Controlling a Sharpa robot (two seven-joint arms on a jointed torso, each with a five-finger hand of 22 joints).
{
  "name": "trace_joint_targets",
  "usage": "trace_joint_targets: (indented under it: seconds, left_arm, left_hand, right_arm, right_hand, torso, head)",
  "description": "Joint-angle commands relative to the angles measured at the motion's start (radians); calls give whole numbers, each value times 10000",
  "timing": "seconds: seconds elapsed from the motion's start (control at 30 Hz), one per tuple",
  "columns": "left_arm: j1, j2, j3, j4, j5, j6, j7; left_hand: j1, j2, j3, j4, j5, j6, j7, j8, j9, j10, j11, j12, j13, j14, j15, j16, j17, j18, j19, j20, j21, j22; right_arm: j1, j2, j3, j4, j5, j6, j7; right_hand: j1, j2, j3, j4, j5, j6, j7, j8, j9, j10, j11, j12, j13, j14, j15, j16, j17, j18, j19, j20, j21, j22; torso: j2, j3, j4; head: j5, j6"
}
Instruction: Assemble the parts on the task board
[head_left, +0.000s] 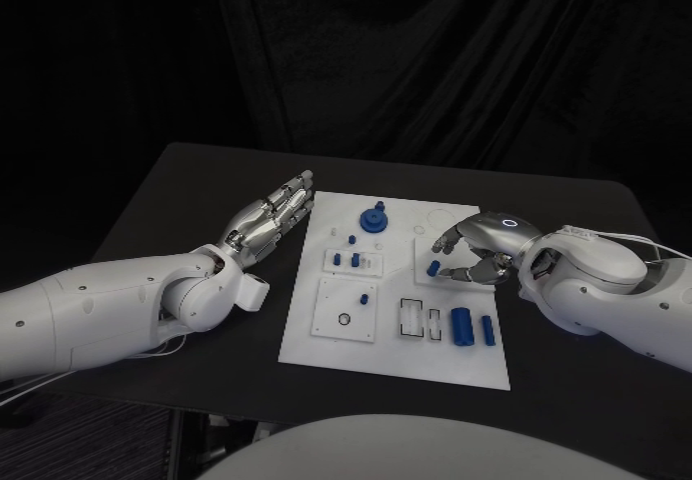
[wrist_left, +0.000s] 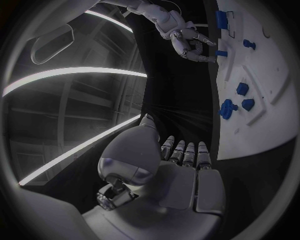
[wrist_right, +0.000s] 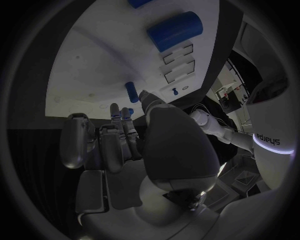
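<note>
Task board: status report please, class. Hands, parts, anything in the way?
Left hand open, beside the board's edge. Right hand on a small blue peg on the task board. Nothing in the way.

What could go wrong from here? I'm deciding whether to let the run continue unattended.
1. The right hand reaches for a small blue peg standing on the task board; a slightly off pinch could tip it or knock it away.
2. The board lies loose on the table as far as I can see, so a push from that hand might shift it.
3. The left hand hovers beside the board's edge, not holding it.
</note>
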Motion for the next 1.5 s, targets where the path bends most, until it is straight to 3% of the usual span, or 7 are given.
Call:
trace_joint_targets:
  seconds: [0.03, 0.27, 0.77, 0.97, 1.1, 1.3, 1.5]
  left_arm:
    - [-22, -12, 10, 14, 39, 76, 945]
    - [-36, -54, 10, 31, 39, 171, 898]
    - [-56, -10, 10, -25, 39, 324, 796]
    - [-65, -7, 10, -24, 39, 376, 711]
    - [-72, -9, 10, -23, 39, 428, 610]
    - [-86, 17, 10, -43, 39, 513, 486]
    - [-99, 62, 10, -75, 39, 623, 345]
  left_hand:
    - [104, 24, 60, -10, 84, -16, 68, -33, -12, -3, 87, -39, -6, 6, 116, -37, -16, -166, -12, 109, -60, -10]
    - [212, 66, 108, -14, 195, -3, 118, -30, -9, -4, 243, -26, -4, 6, 272, -37, -16, -149, -12, 269, -60, -10]
    - [542, 52, 203, -18, 646, 74, 227, -18, 1, -6, 401, -6, -1, 6, 403, -37, -16, -176, -12, 368, -60, -10]
    - [764, 58, 284, -44, 839, 90, 305, -15, 3, -13, 475, -4, -2, 6, 487, -37, -16, -218, -12, 415, -60, -10]
    - [1160, 17, 428, -110, 1244, 122, 416, -10, 8, -22, 544, -3, -4, 6, 574, -37, -16, -251, -12, 470, -60, -10]
    - [1243, 15, 458, -97, 1309, 141, 474, -7, 11, -27, 590, -7, -5, 6, 626, -37, -16, -258, -12, 513, -60, -10]
    - [1395, 19, 519, -105, 1404, 312, 729, 24, 36, -33, 641, -6, -6, 6, 718, -37, -16, -245, -12, 622, -60, -10]
  right_arm:
    - [-102, 75, 3, -97, 2, 60, -171]
    - [-195, 302, 4, -296, 2, 267, -141]
    - [-373, 562, 6, -491, 2, 425, -83]
    - [-394, 632, 6, -522, 2, 242, -49]
    - [-398, 643, 6, -527, 2, -89, 3]
    - [-400, 638, 6, -532, 2, -719, 126]
    - [-399, 624, 7, -520, 2, -1348, 182]
  right_hand:
    - [229, 28, 43, -149, 133, 99, 11, 63, -20, 146, -16, -16, -21, 345, -2, 24, 252, -82, 41, -5, 26, 1816]
    - [566, 146, 308, -401, 697, 456, -59, 209, 33, 322, -39, -21, -66, 342, -22, 18, 236, -78, 31, -28, 14, 1810]
    - [654, 89, 703, -505, 588, 561, -105, 209, 77, 1172, -287, 191, -13, 544, -239, 183, 675, -165, 286, -214, 454, 1932]
    - [704, 103, 834, -537, 469, 705, -60, 273, 122, 1426, -388, 257, 24, 561, -327, 186, 701, -177, 318, -292, 514, 1946]
    - [874, 175, 995, -678, 432, 1266, -66, 567, 295, 1674, -500, 357, 86, 589, -429, 197, 751, -195, 361, -391, 598, 1970]
    - [1106, 385, 1077, -955, 352, 2287, -64, 1192, 762, 2082, -670, 487, 167, 615, -584, 197, 782, -210, 398, -538, 670, 1989]
    - [1228, 498, 1052, -1166, 313, 2540, -134, 1459, 1115, 2449, -793, 510, 200, 575, -685, 128, 634, -195, 356, -631, 600, 1967]
  torso:
    - [-17, -4, -16]
    - [-24, 2, 8]
    - [-14, -8, 34]
    - [-14, -9, -12]
    - [-16, -9, 12]
    - [-17, 4, 25]
    - [-15, -1, 19]
  head:
    - [-3, 0]
    - [1, 0]
    - [-14, 0]
    - [49, 0]
    - [44, 0]
    - [15, 0]
    - [31, 0]
